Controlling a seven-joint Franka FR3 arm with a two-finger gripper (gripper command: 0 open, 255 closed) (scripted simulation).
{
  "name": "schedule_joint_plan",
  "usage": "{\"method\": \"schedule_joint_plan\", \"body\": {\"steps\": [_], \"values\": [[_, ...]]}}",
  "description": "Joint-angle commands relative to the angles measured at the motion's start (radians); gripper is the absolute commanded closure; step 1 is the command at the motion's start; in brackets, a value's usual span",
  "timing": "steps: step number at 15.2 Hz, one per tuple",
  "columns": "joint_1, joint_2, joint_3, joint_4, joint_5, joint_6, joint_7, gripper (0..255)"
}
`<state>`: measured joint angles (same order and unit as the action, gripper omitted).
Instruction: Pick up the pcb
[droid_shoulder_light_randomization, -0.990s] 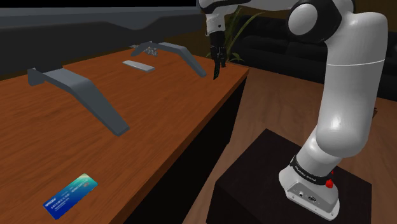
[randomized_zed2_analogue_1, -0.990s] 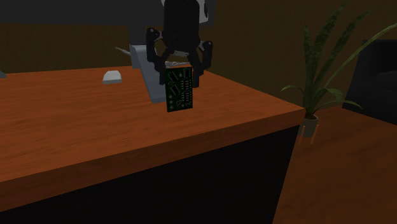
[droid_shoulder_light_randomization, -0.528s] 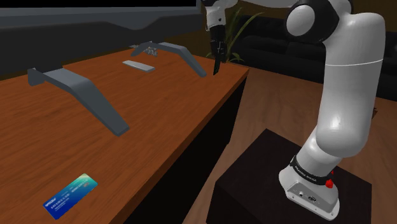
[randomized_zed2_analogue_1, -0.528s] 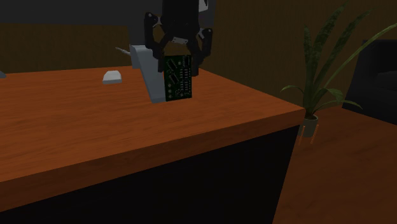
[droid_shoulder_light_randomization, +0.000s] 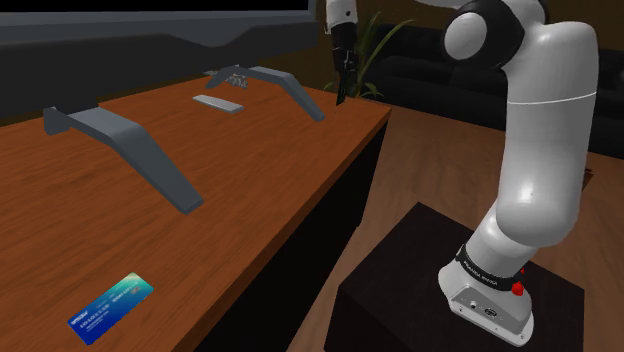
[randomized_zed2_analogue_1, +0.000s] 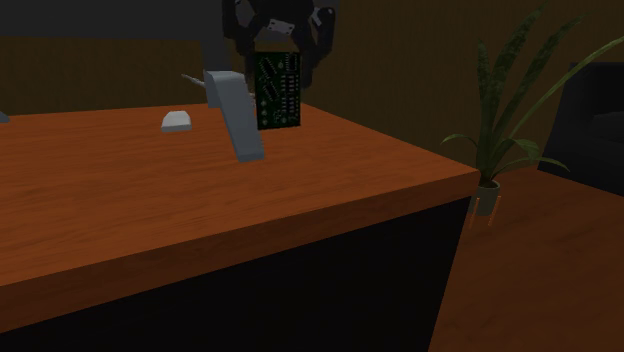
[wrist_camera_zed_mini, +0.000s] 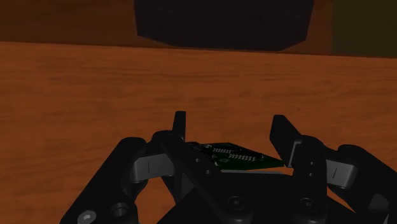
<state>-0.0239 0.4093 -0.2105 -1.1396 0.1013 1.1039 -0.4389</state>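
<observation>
The pcb (randomized_zed2_analogue_1: 276, 92) is a dark green board with small pale parts, hanging upright in the air above the wooden table (randomized_zed2_analogue_1: 330, 190). My black gripper (randomized_zed2_analogue_1: 279, 50) holds the board by its side edges, near the top, with its fingers well apart. In the shoulder view the pcb (droid_shoulder_light_randomization: 341, 93) appears edge-on as a thin dark strip below the gripper (droid_shoulder_light_randomization: 342, 70), over the table's far right corner. In the wrist view the pcb (wrist_camera_zed_mini: 240, 156) lies clasped between the fingers (wrist_camera_zed_mini: 180, 125) of the gripper (wrist_camera_zed_mini: 229, 135), with the wood well below.
Two grey angled bars (droid_shoulder_light_randomization: 135, 150) (droid_shoulder_light_randomization: 288, 88) and a flat grey slab (droid_shoulder_light_randomization: 218, 103) lie on the table. A blue card (droid_shoulder_light_randomization: 110, 304) sits near the front edge. A potted plant (randomized_zed2_analogue_1: 497, 120) stands on the floor beyond the corner. A dark sofa (droid_shoulder_light_randomization: 445, 75) is behind.
The gripper has risen straight up with the pcb in it, lifting the board higher above the table. Nothing else has moved.
</observation>
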Motion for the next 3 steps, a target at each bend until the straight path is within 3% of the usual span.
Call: {"method": "schedule_joint_plan", "body": {"steps": [1, 3], "values": [[-0.005, 0.014, 0.000, 0.048, 0.003, -0.035, 0.000, 255], [-0.005, 0.015, 0.000, 0.052, 0.003, -0.038, 0.000, 255]]}}
